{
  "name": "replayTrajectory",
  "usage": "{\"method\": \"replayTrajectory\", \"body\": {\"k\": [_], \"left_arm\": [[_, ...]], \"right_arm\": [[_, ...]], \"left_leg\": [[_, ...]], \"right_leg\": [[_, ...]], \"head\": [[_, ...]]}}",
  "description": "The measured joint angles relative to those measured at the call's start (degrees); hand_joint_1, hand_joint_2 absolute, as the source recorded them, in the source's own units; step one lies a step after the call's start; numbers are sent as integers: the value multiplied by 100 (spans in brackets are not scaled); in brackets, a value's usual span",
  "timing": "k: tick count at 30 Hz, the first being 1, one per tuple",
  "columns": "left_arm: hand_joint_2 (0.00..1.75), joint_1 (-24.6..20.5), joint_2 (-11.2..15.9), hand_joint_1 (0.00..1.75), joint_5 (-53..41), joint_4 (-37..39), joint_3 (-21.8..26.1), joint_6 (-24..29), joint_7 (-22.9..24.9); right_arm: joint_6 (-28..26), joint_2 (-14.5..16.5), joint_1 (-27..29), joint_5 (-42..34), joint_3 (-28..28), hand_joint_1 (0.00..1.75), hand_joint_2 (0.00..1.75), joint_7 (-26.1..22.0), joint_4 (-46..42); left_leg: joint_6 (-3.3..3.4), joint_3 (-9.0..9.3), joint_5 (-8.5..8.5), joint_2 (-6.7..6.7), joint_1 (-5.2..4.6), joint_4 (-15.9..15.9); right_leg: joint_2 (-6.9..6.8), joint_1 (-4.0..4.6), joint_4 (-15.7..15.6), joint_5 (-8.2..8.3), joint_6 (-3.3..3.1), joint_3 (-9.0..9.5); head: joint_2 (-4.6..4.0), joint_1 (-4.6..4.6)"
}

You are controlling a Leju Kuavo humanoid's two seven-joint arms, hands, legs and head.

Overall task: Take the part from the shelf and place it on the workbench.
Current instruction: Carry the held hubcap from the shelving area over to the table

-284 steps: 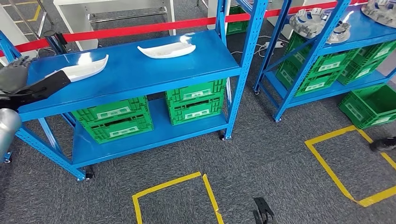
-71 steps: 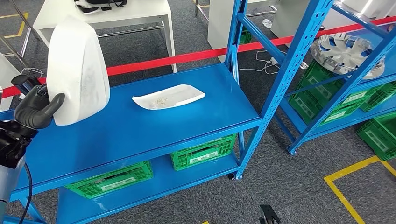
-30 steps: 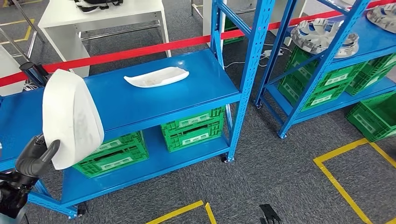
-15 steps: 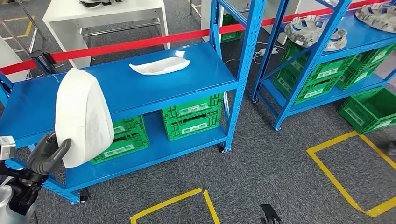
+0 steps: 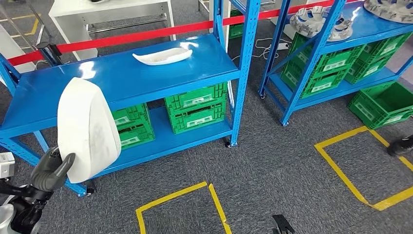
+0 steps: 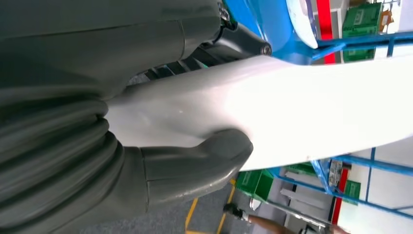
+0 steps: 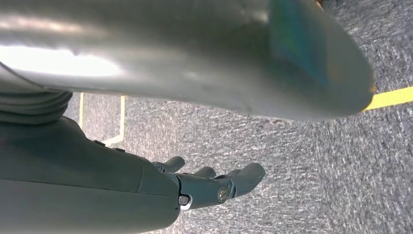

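Observation:
My left hand (image 5: 48, 171) holds a large white curved part (image 5: 86, 127) upright at the lower left of the head view, in front of the blue shelf (image 5: 126, 80). In the left wrist view the thumb (image 6: 195, 163) presses on the white part (image 6: 302, 107). A second white part (image 5: 163, 55) lies on the shelf's top board near its back edge. My right hand (image 7: 209, 187) hangs over the grey carpet with its fingers loosely extended and nothing in it.
Green crates (image 5: 197, 107) sit on the shelf's lower board. A second blue rack (image 5: 336, 44) at the right holds silver wheel parts (image 5: 314, 22) and more green crates. Red tape (image 5: 122, 36) runs behind the shelf, with a white table (image 5: 107, 7) beyond. Yellow floor lines (image 5: 360, 165) mark the carpet.
The camera has pulled back and away from the shelf, so the shelf sits farther off. My left hand still holds the white part, which has dropped lower in the picture.

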Motion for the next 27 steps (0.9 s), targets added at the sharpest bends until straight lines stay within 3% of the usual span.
{"method": "replayTrajectory", "body": {"k": [2,3,4,5,6,8,10,11,12,14,15,16,18,19,20,21,22,23,24,26,27], "left_arm": [[175,156,46,175,16,-104,83,8,22],[175,229,57,175,17,-162,121,11,38],[175,304,63,175,16,-224,157,13,57],[175,381,62,175,10,-281,183,14,76],[175,452,57,175,4,-330,200,14,95],[175,539,43,175,6,-411,218,15,130],[175,559,39,175,33,-473,242,14,148],[175,562,40,175,49,-495,262,13,147],[175,566,43,175,63,-511,287,11,142],[175,577,45,175,96,-516,328,5,120],[175,580,44,175,116,-515,339,1,110],[175,585,42,175,136,-517,346,-2,101],[175,595,35,175,163,-530,350,-5,110],[175,606,32,175,170,-543,351,-5,131],[175,619,26,175,174,-556,351,-5,162],[175,633,20,175,177,-575,351,-5,200],[175,648,13,175,185,-597,351,-5,242],[175,659,5,175,200,-622,351,-5,285],[175,664,0,175,219,-652,351,-5,327],[175,652,-7,175,257,-716,349,-4,396],[175,636,-11,175,269,-742,347,-3,417]], "right_arm": [[-15,0,-7,-4,0,0,0,15,0],[-31,-1,-6,-12,0,0,0,29,0],[-50,-1,-2,-19,0,0,0,47,0],[-70,-1,0,-25,0,0,0,66,0],[-91,-1,0,-26,0,0,0,85,0],[-116,-1,-3,-28,0,0,0,108,0],[-126,-1,-12,-41,0,0,0,102,0],[-131,-1,-18,-56,-1,0,0,89,0],[-133,-1,-21,-73,-2,0,0,73,0],[-134,-2,-14,-98,-9,0,0,45,1],[-132,-3,-7,-102,-13,0,0,42,2],[-129,-3,1,-102,-17,0,0,44,4],[-131,-3,0,-103,-27,0,0,60,6],[-134,-3,-2,-107,-32,0,0,66,7],[-135,-3,-5,-115,-37,0,0,69,7],[-132,-2,-5,-126,-41,0,0,63,7],[-125,-2,-5,-138,-46,0,0,48,7],[-115,-1,-6,-147,-54,0,0,26,7],[-105,0,-13,-152,-63,0,0,2,7],[-84,10,-30,-156,-85,0,0,-44,7],[-75,19,-36,-157,-93,0,0,-57,7]], "left_leg": [[-59,-129,-546,-11,15,431],[-86,-198,-852,-12,19,791],[-107,-235,-1046,-12,22,1156],[-117,-227,-1099,-12,23,1431],[-118,-141,-1021,-12,23,1545],[-88,313,-730,-12,21,1158],[-21,974,-787,-15,-3,283],[19,1183,-876,-18,-21,-46],[64,1287,-950,-22,-44,-244],[162,1213,-864,-14,-50,-298],[219,1150,-794,-5,-40,-302],[267,1075,-713,4,-24,-312],[318,897,-544,9,-15,-307],[319,796,-463,10,-16,-295],[314,688,-386,11,-17,-277],[304,571,-316,13,-17,-248],[287,451,-255,15,-14,-209],[266,336,-202,16,-10,-160],[239,232,-156,17,-10,-102],[174,104,-79,16,-18,-7],[137,82,-34,15,-22,8]], "right_leg": [[-20,-17,-22,164,-63,-148],[-22,-17,-22,242,-73,-237],[-25,-14,-17,321,-72,-331],[-29,-13,-11,398,-67,-427],[-34,-12,-3,473,-59,-530],[-43,-10,20,607,-33,-710],[-50,1,40,721,13,-821],[-53,3,37,776,42,-836],[-56,0,21,835,77,-840],[-49,-10,-12,919,155,-855],[-39,-13,37,836,187,-898],[-27,-13,183,630,212,-963],[-11,-15,805,-8,240,-1141],[-9,-15,1191,-244,252,-1212],[-8,-15,1506,-331,262,-1237],[-8,-16,1673,-270,267,-1187],[-9,-20,1648,-117,269,-1043],[-9,-26,1416,37,268,-796],[-6,-30,1033,63,263,-490],[12,-16,306,-91,213,8],[23,-2,122,-187,175,102]], "head": [[1,-54],[1,-78],[1,-92],[1,-95],[1,-98],[1,-99],[1,-93],[0,-92],[0,-93],[0,-105],[1,-105],[1,-95],[1,-61],[1,-49],[1,-44],[1,-40],[1,-37],[1,-33],[1,-28],[1,-15],[1,-14]]}}
